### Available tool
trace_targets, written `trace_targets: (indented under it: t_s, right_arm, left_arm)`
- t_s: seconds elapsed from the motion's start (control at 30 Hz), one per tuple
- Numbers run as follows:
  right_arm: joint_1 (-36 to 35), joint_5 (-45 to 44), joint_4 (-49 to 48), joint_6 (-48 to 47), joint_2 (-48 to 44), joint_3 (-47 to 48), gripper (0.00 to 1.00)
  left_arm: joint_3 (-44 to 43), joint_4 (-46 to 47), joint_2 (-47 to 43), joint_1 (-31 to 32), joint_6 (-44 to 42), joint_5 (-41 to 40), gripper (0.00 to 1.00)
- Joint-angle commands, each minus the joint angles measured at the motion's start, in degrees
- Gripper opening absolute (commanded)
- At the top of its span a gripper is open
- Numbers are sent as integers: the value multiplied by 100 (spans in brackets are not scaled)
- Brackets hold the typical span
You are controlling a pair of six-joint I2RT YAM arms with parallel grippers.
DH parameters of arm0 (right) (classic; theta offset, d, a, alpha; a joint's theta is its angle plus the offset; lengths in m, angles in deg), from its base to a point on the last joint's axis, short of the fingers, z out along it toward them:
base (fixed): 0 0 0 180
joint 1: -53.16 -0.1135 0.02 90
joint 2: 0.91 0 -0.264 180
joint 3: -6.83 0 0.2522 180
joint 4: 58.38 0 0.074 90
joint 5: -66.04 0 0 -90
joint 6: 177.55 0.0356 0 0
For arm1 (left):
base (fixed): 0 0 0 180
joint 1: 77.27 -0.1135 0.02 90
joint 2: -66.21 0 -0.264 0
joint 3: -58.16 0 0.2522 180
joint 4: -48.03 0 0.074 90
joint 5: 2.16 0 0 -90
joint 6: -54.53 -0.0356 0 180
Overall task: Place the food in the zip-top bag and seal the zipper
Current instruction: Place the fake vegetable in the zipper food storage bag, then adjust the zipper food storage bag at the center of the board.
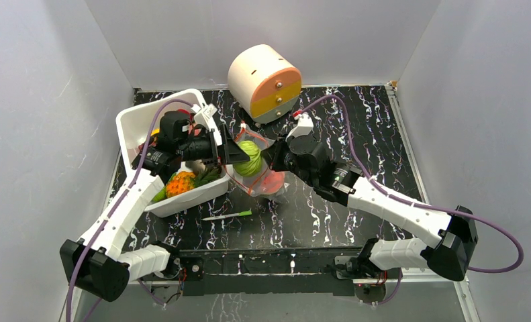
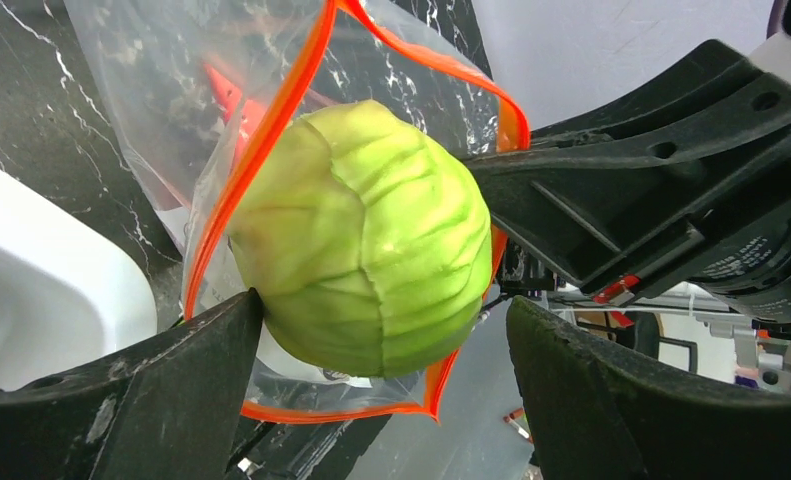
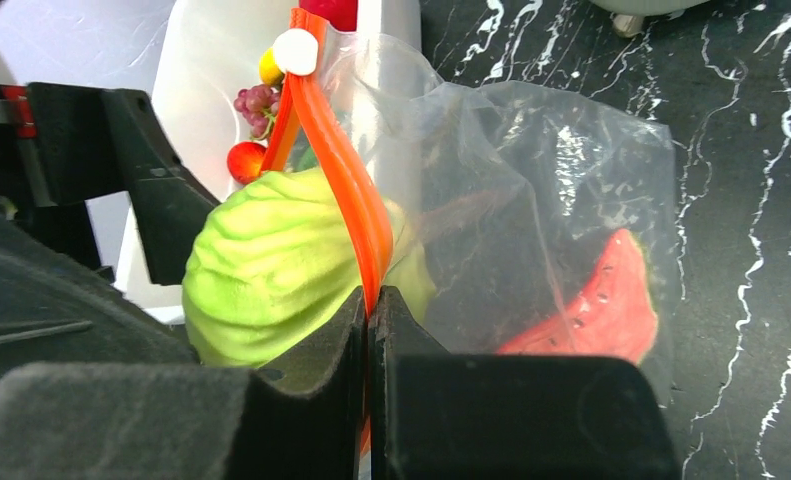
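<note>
The green cabbage [image 2: 366, 235] sits lodged in the mouth of the bag [image 3: 531, 200], the orange zipper [image 3: 346, 200] looping round it; a watermelon slice [image 3: 596, 310] lies at the bottom of the bag. The left gripper [image 2: 381, 325] has its fingers spread wide either side of the cabbage, gripping nothing; the right gripper [image 3: 371, 310] has its fingers pressed together on the zipper, pinching one lip and holding the mouth up.

The step in hand looks like letting the cabbage settle into the bag. To do it well, the right pinch should stay firm and level so the mouth stays wide; the left fingers should back straight out along their own line, since the near lip runs just beside the lower finger and could catch. If the cabbage hangs on the lip, a gentle push from above would likely seat it.

The bin [image 1: 141, 124] stands just beside the bag on the left, its rim under the left arm, with a pineapple [image 1: 180, 182] and other pieces in it; a round box [image 1: 266, 84] stands close behind. Bare table [image 1: 329, 208] opens to the front and right; only a thin stick [image 1: 227, 215] lies there.
</note>
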Motion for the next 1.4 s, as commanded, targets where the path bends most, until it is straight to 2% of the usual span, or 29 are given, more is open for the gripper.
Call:
trace_targets:
  t_s: [0.0, 0.13, 0.33, 0.53, 0.67, 0.83, 0.93, 1.03, 1.07, 1.13, 1.17, 1.2, 1.23, 1.33, 1.37]
  right_arm:
    - [-25, -288, 1, -229, -63, 407, 0]
    - [-25, -430, 186, -373, -125, 453, 0]
    - [-25, -679, 146, -390, -377, 325, 0]
    - [-24, -713, 121, -391, -518, 238, 0]
    - [-25, -789, 77, -301, -556, 170, 0]
    - [-25, -851, -54, -119, -516, 160, 0]
    - [-25, -797, -154, 10, -457, 127, 0]
    - [-20, -718, -164, 84, -381, 112, 0]
    - [-24, -679, -144, 109, -366, 109, 0]
    - [-25, -626, -93, 208, -389, 89, 0]
    - [-25, -603, -101, 250, -439, 45, 0]
    - [-25, -591, -128, 260, -499, -10, 0]
    - [-25, -598, -135, 261, -554, -68, 0]
    - [-25, -684, 61, 150, -691, -147, 0]
    - [-25, -745, 245, 86, -709, -147, 3]
  left_arm:
    - [-523, -335, -160, 32, -263, -26, 90]
    - [-681, -883, -159, 32, -277, -353, 90]
    - [-714, -1105, -209, 30, -296, -641, 88]
    - [-606, -1382, -65, 32, -483, -864, 77]
    - [-210, -865, -165, 33, -247, -248, 75]
    - [546, 387, -248, 32, 654, 741, 75]
    - [820, 700, -209, 32, 777, 798, 73]
    - [860, 480, -31, 32, 435, 288, 63]
    - [856, 422, 54, 33, 333, 181, 56]
    - [874, 492, 236, 30, 280, 178, 37]
    - [878, 576, 300, 32, 332, 255, 17]
    - [881, 690, 333, 32, 402, 328, 6]
    - [905, 836, 317, 32, 482, 377, 0]
    - [886, 1128, 198, 37, 678, 350, 0]
    - [829, 1153, 182, 33, 691, 367, 0]
